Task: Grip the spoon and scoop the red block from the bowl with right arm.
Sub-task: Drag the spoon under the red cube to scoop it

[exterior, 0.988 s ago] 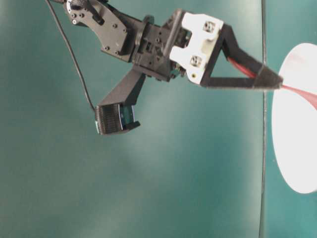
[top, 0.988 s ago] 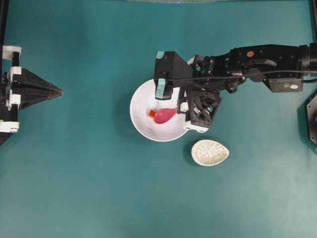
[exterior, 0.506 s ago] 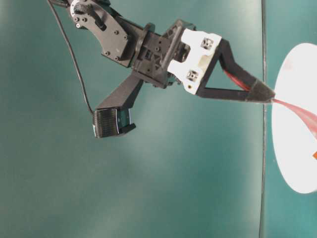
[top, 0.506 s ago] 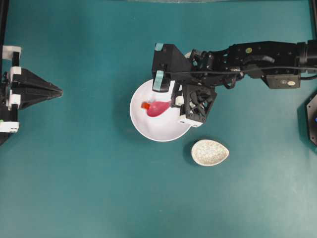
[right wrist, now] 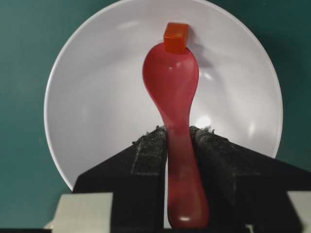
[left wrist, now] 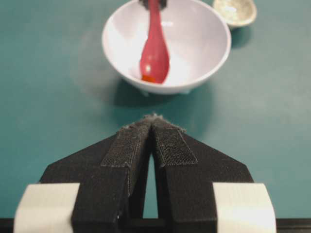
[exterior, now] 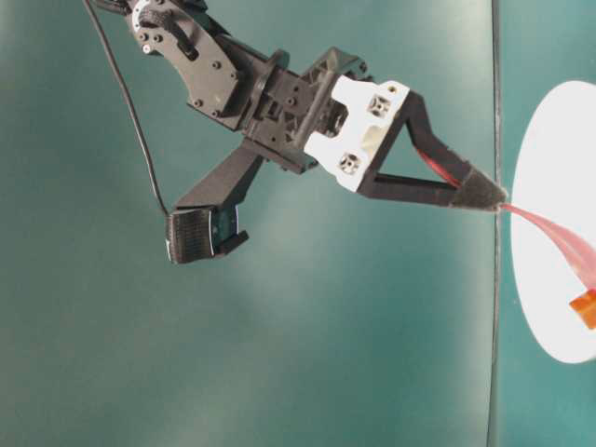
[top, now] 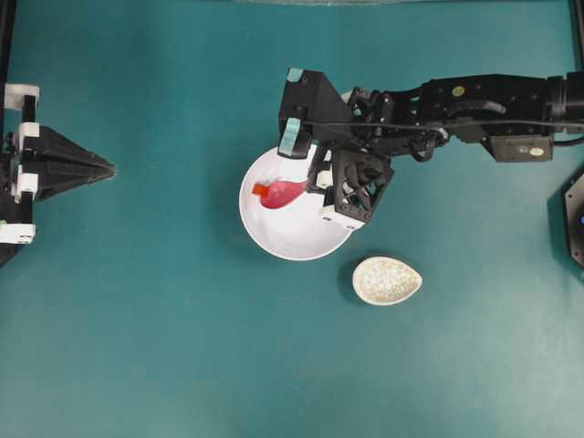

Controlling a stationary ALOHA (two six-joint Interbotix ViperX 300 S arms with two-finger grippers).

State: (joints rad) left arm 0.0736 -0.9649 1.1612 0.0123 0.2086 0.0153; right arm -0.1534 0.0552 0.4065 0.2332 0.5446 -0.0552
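My right gripper (right wrist: pixel 178 132) is shut on the handle of the pink spoon (right wrist: pixel 172 92), whose scoop lies inside the white bowl (right wrist: pixel 92 111). The small red block (right wrist: pixel 175 38) sits against the far tip of the scoop, on the bowl's inner wall. From overhead, the spoon (top: pixel 283 192) points left across the bowl (top: pixel 292 239) with the red block (top: pixel 259 191) at its left tip; the right gripper (top: pixel 318 185) hangs over the bowl's right side. The left gripper (left wrist: pixel 153 120) is shut and empty, parked at the table's left edge (top: pixel 108 168).
A small speckled cream egg-shaped dish (top: pixel 387 280) lies on the teal table just below and right of the bowl. The right arm (top: pixel 474 109) stretches in from the right edge. A black fixture (top: pixel 575 214) sits at the far right.
The right gripper has moved up and left over the bowl, carrying the spoon; the scoop has pushed the red block leftward toward the bowl's wall. The left arm has not moved.
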